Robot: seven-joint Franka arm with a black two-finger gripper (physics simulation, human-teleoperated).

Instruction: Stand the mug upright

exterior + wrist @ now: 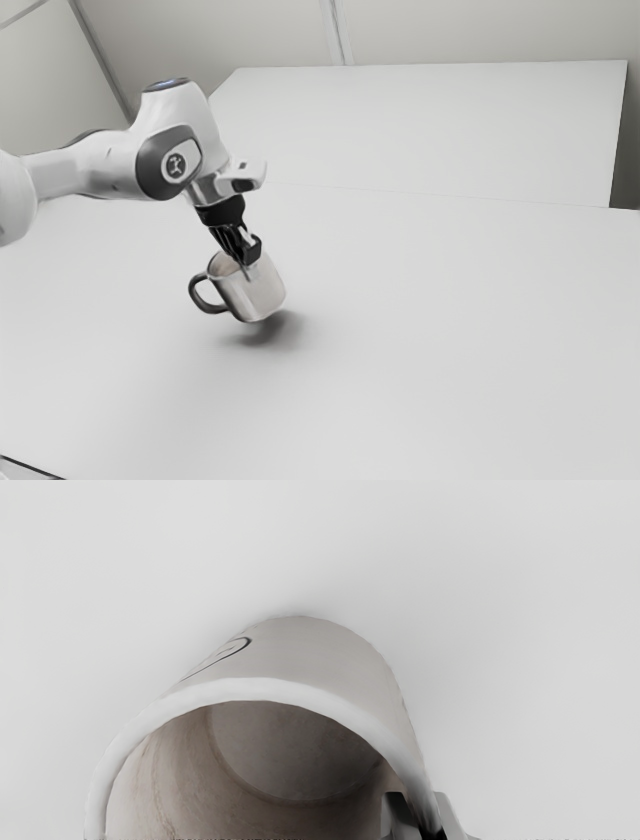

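Presently: tilted grey mug (256, 295), in two-finger gripper (249, 268) closed to thickness of pinched rim (260, 688). Possible toppling, from shallow hold, pivoting, or edge-first landing

The beige-grey mug (320, 655) has a white rim and dark curved line.

The pale grey mug (258, 292) is tilted, mouth angled upward; its dark handle (193, 290) is directed toward the exterior view's left.
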